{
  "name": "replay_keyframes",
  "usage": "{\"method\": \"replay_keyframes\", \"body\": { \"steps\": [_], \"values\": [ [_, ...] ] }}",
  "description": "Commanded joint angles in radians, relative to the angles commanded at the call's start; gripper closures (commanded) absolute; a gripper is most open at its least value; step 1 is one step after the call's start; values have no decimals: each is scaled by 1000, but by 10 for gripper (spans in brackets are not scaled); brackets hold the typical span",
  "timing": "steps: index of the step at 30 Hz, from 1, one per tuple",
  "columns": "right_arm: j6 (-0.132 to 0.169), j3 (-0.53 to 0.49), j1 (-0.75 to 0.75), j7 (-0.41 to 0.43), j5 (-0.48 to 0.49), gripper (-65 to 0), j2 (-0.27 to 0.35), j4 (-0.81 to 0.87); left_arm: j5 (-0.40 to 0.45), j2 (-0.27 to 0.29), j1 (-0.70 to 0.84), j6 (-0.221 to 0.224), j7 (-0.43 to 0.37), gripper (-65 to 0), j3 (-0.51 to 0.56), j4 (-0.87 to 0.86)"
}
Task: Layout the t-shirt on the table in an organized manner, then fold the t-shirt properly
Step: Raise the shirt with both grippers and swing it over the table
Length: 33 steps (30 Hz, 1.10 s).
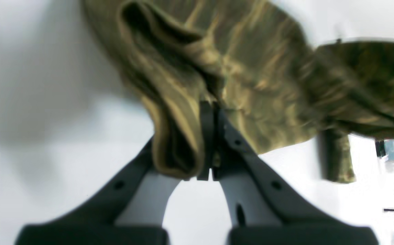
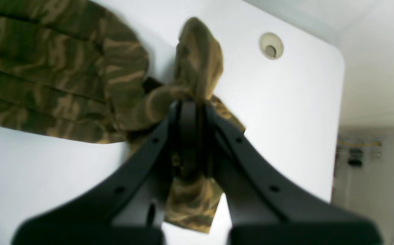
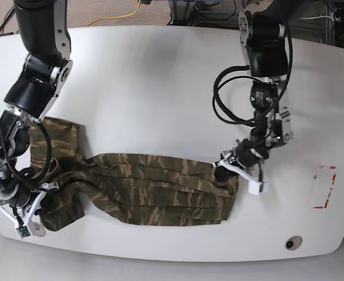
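Seen from where I stand, the t-shirt [image 3: 143,190] lies stretched as a long pleated band across the near half of the table [image 3: 160,88], each end caught by one arm. The left gripper [image 1: 211,143] has its jaws clenched on a thick fold of camouflage cloth; in the left wrist view the fabric bunches over one finger [image 1: 205,136] and fans away beyond it. The right gripper [image 2: 191,136] is likewise pinched tight on a wad of cloth, a tuft rising above the tips and a tail hanging below them. In the base view the left gripper [image 3: 233,164] sits at the band's end nearer the red tape outline [image 3: 325,187], while the right gripper [image 3: 26,202] sits at the opposite end, low beside the table's front edge, where more cloth is heaped into a loose lobe.

Both ends are held, I judge, so the two arms can pull the garment taut and spread it; the lengthwise creases suggest tension along the band but little width as yet. The layout step therefore appears unfinished, and folding has not begun. One grommet hole [image 3: 289,242] lies near the front edge, apart from the cloth; another [image 2: 271,45] shows in the right wrist view, beyond the gripped tuft. The wrist views are blurred, so which part of the shirt each grips cannot be told.
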Motion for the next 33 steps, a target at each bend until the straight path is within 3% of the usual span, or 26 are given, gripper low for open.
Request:
{"method": "replay_keyframes", "body": {
  "steps": [7, 15, 21, 27, 33],
  "values": [
    [0, 11, -32, 6, -2, -14, -11, -44, -118, -201, 0, -23, 32, 0, 0, 140],
    [0, 5, 41, 80, -2, -14, 46, -160, -199, -354, -95, -46, 34, 0, -12, 189],
    [0, 0, 155, 110, -2, -14, 91, -290, -259, -423, -206, -48, 72, 0, -66, 184],
    [0, -35, 290, 127, -2, -14, 127, -408, -265, -436, -331, -49, 112, 0, -87, 183],
    [0, -109, 410, 130, -2, -14, 147, -425, -267, -459, -431, -49, 112, 0, -83, 183]
  ]
}}
